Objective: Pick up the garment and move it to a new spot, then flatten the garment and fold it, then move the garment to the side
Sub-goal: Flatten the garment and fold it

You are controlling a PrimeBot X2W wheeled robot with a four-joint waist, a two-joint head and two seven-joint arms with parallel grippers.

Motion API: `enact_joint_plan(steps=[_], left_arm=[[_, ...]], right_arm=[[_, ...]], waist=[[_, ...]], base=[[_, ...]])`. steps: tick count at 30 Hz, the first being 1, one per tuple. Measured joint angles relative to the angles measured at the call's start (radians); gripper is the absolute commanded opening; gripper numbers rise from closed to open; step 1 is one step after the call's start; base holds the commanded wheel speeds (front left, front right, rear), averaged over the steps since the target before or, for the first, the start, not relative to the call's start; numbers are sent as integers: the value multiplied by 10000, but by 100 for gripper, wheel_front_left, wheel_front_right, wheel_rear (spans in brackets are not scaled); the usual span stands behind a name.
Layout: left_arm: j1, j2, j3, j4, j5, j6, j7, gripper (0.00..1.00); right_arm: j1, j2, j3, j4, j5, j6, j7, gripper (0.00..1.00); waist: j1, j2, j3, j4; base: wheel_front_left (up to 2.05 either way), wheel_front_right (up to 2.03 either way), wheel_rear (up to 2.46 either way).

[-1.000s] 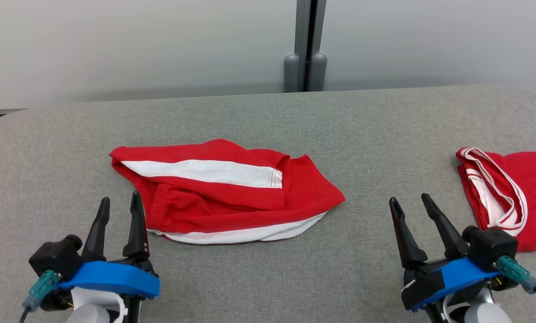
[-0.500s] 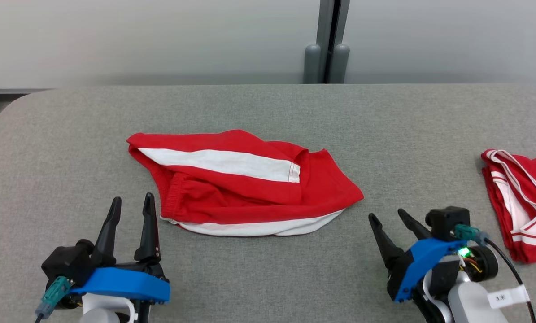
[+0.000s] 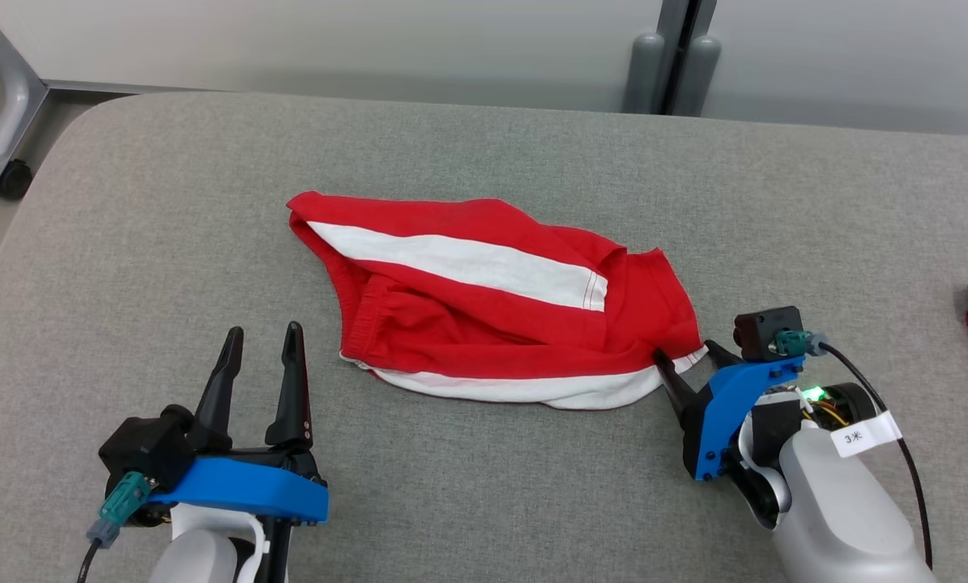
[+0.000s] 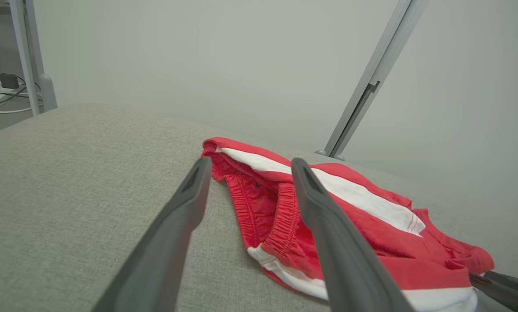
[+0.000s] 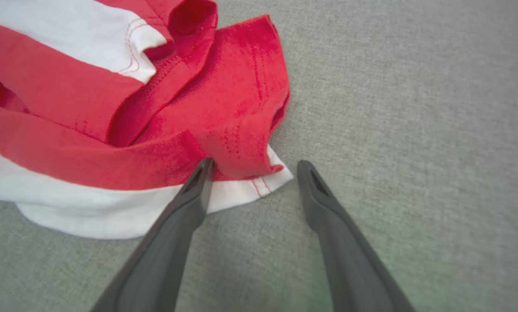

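The red shorts [image 3: 484, 324] lie crumpled at the centre of the head view on the grey, woven-textured bench [image 3: 151, 243]. Their lower right corner, edged by a white hem [image 5: 241, 193] with red stitching, sits between the 2 parted fingers of the right gripper [image 3: 684, 350], which grips nothing; 1 finger touches the hem. The left gripper [image 3: 264, 329], at lower left, is likewise parted and empty, just beside the gathered elastic waistband [image 4: 280, 216]. 0.5 s ago the right gripper stood apart from that corner.
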Motion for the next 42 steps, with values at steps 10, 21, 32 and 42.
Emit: enact_joint_plan(steps=[10,21,32,42], left_arm=[[13,-146,311,84,171,-134,2,100],[430,-159,562,-8,245,-134,0,100],[586,-104,523,174,234,-128,6,100],[1168,46,556,286,280,86,6,100]], right_arm=[[-451,56,-579,901,295,4,-612,0],[2532,59,-2086,-3423,226,2,-278,0],[4143,96,-2059,-5973,543,2,-270,100],[4663,96,-1900,-6798,-198,2,-1726,100]], waist=[[0,0,-79,2],[-1,0,-449,-762],[0,0,-779,-1251],[-1,0,-1469,-1444]], base=[[0,0,0],[0,0,0],[0,0,0],[0,0,0]])
